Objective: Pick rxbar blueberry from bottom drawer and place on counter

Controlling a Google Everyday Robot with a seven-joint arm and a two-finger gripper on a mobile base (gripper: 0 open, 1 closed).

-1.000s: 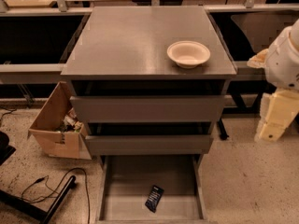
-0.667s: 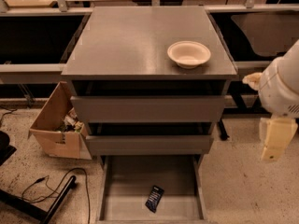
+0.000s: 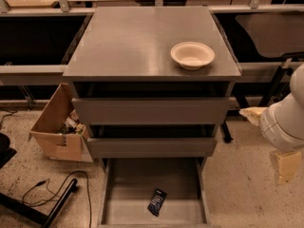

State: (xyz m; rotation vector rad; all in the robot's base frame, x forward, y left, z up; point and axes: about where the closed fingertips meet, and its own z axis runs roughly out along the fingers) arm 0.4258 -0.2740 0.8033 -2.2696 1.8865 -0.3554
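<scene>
Dark snack bar (image 3: pixel 156 202) flat on the floor of the open bottom drawer (image 3: pixel 135 189), near its front, long axis front to back with a slight rightward lean. Well left of and below the tool (image 3: pixel 284 164), outside the drawer's right side, jaws open. Above, grey counter (image 3: pixel 128 42) with white bowl (image 3: pixel 192 55); cardboard box (image 3: pixel 54 127) at left.

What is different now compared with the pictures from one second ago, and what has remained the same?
The gripper, at the right edge of the view, has moved downward and now hangs lower. Nothing was taken hold of or let go. The rxbar blueberry still lies in the open bottom drawer, and the white bowl stays on the counter.
</scene>
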